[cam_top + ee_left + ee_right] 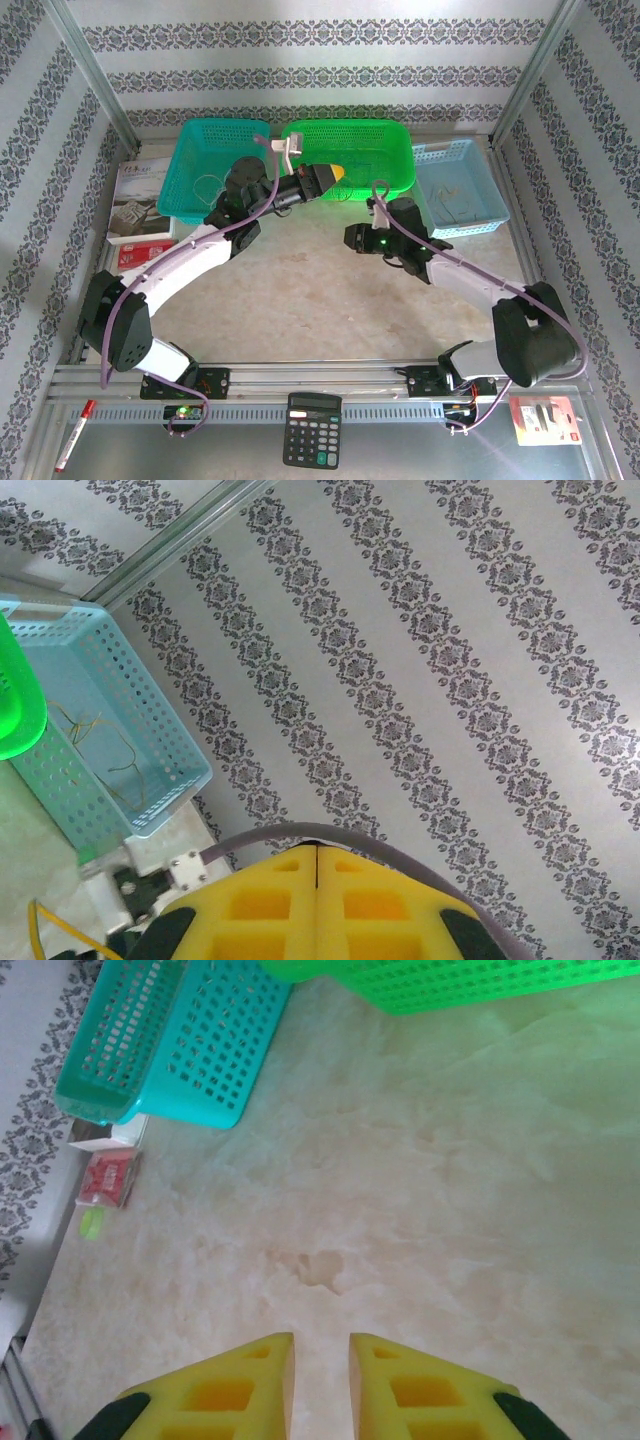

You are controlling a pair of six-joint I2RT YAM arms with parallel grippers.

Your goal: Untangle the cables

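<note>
left gripper [317, 905]: pressed shut, we see a thin cable pinched
right gripper [320, 1380]: slightly parted, empty, over bare table [420, 1210]
cables [80, 730]: loose in pale blue basket [140, 695]
next: we'd pinch one strand, lift slowly

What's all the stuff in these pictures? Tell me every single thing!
teal basket: one, teal, far left
green basket: one, green, far middle
light blue basket: one, pale blue, far right
cables: a few thin ones, yellowish, inside the light blue basket
booklet: one, white and grey, left of the teal basket
calculator: one, black, near edge, middle
marker: one, red and white, near left
red packet: one, near right
left hand: one, yellow, shut, at the green basket
right hand: one, yellow, a little open, middle right
</note>
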